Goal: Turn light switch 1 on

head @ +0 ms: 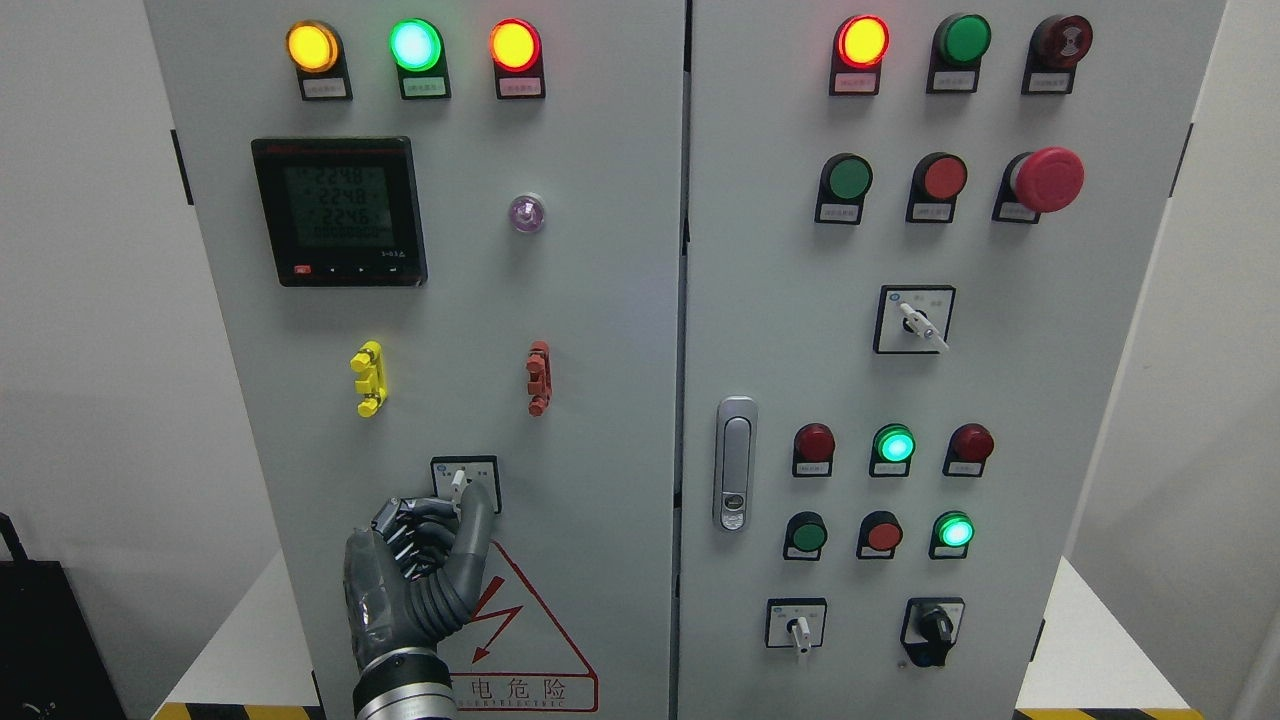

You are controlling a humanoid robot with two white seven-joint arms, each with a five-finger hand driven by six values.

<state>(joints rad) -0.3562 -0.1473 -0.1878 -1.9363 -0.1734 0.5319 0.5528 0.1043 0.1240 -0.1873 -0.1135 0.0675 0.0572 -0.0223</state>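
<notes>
Left hand [425, 565], fingers curled, is at the rotary switch [458, 485] low on the cabinet's left door [450, 330].

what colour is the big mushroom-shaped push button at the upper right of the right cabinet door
Red: the mushroom-shaped push button shows clearly in the head view.

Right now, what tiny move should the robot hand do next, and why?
Probably pinch the switch lever and twist it. The left hand is already up at it, fingers curled beside the lever, which looks upright and not yet turned.
</notes>
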